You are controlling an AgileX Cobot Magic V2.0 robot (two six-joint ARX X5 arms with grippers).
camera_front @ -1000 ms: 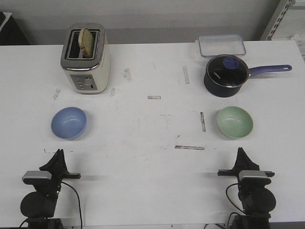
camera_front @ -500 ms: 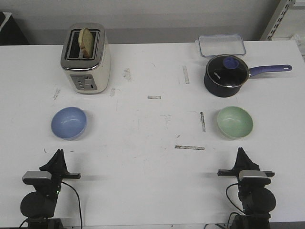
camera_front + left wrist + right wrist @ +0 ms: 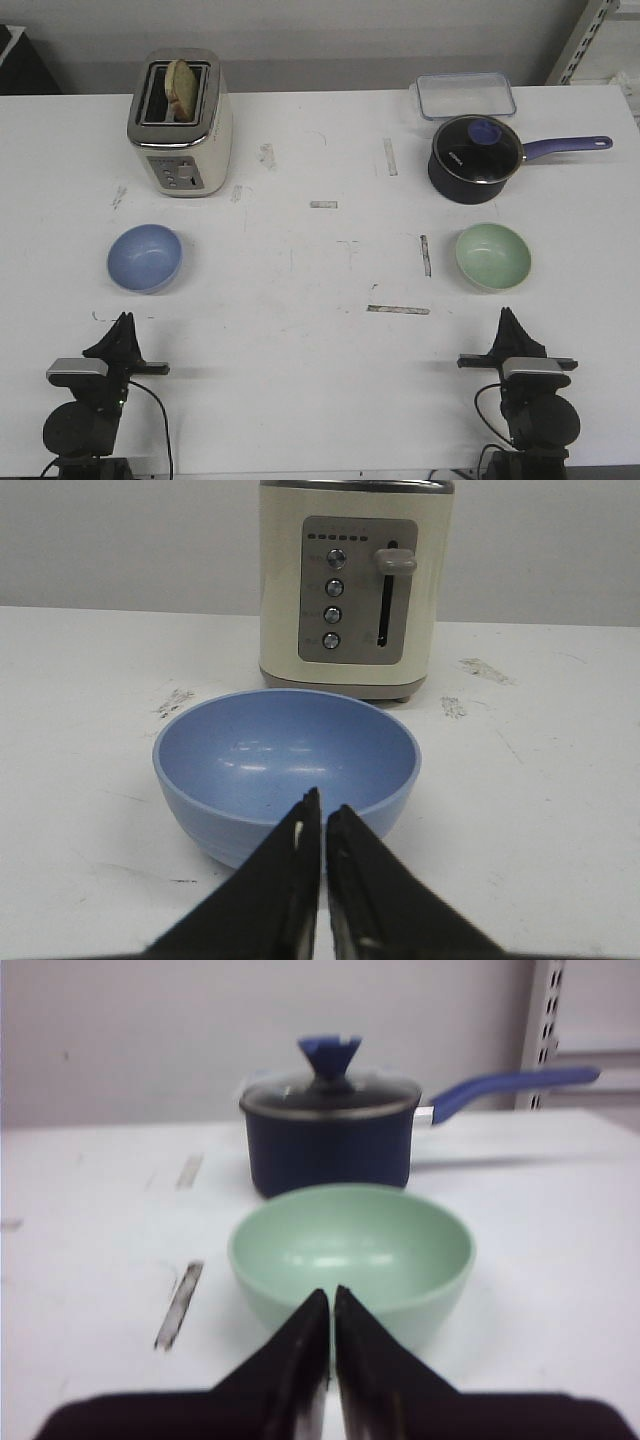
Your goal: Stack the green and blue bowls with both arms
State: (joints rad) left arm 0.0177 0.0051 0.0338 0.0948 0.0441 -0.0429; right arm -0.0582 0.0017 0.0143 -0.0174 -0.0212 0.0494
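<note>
Sitting apart, blue bowl faces closed left tool.

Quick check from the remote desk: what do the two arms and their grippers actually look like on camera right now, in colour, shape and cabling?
Both arms are black, each on a round black base, with a silver-grey block on top and a loose black cable looping beside it. The left gripper and right gripper each end in two slim, tapering black fingers, wedge-shaped. No markings are legible.
</note>
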